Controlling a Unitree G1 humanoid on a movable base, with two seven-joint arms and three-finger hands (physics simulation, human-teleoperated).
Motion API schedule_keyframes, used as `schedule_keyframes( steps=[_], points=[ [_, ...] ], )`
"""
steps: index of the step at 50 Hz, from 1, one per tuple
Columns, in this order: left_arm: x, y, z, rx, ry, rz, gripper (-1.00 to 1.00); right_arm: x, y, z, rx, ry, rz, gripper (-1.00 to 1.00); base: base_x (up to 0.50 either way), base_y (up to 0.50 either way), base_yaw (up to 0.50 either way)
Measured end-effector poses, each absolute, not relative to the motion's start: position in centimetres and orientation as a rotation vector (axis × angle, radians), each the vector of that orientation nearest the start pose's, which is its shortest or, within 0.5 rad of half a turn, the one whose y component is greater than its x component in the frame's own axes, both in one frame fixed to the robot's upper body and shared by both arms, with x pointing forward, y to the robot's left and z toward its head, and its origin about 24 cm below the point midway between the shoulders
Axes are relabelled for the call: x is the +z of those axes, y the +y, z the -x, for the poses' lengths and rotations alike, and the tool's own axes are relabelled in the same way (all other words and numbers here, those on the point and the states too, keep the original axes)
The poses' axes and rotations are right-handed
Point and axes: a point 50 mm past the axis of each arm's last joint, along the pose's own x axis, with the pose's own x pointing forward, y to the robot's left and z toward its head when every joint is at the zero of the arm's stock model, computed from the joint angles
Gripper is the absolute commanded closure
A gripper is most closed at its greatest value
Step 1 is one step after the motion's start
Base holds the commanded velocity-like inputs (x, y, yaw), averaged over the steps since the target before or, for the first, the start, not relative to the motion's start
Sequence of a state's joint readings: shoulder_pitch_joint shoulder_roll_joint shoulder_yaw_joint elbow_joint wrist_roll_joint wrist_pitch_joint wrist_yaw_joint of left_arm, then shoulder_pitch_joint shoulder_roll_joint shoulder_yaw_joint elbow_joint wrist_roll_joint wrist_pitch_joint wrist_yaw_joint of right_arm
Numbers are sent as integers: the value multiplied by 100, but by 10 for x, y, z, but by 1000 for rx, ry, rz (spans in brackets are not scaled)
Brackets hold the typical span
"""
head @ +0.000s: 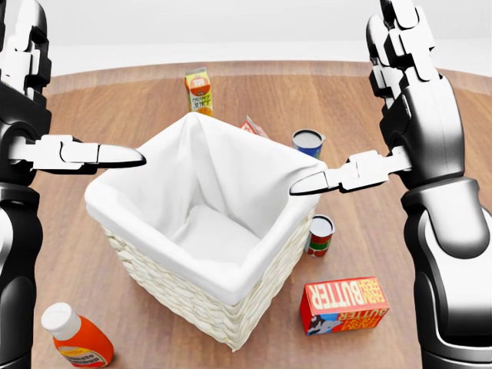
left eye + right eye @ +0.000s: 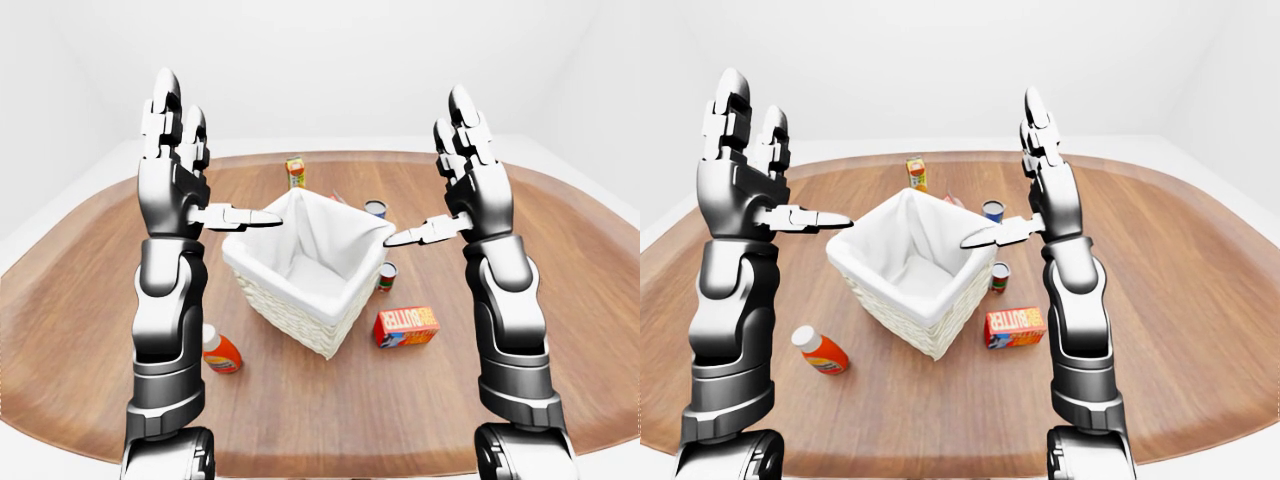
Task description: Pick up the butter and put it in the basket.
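Wooden table (image 1: 430,100): one basket (image 1: 207,231), one butter (image 1: 344,305), two cans; both hands spread, empty.

On my head view the basket (image 1: 201,231) sat mid-table (image 1: 369,100), nothing in it. The butter (image 1: 344,304) lay on the table just right of the basket's lower corner, apart from it. A small can (image 1: 320,234) stood above the butter, close beside the basket's right wall; another can (image 1: 308,141) stood higher up. A carton (image 1: 199,91) stood beyond the basket's top corner. The ketchup bottle (image 1: 75,337) lay at lower left, apart from the basket.
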State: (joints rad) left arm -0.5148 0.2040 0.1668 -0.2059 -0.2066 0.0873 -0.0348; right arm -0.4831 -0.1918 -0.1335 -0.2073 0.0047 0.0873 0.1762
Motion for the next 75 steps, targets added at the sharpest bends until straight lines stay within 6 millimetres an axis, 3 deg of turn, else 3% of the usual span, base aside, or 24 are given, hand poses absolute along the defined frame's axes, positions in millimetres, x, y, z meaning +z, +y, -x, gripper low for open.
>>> schedule_keyframes(
  steps=[42, 58, 70, 75],
  points=[
    [231, 181, -296, -54, -651, 34, -100, 219, -161, -291, 184, -602, 325, -100, 3, 0, 0],
    [228, 183, -297, -52, -638, 34, -100, 221, -151, -269, 351, -584, 664, -100, 0, 0, 0],
    [227, 184, -298, -48, -632, 35, -100, 209, -152, -268, 422, -417, 993, -100, 0, 0, 0],
    [226, 185, -299, -44, -628, 37, -100, 205, -155, -270, 363, -362, 1096, -100, 0, 0, 0]
  ],
)
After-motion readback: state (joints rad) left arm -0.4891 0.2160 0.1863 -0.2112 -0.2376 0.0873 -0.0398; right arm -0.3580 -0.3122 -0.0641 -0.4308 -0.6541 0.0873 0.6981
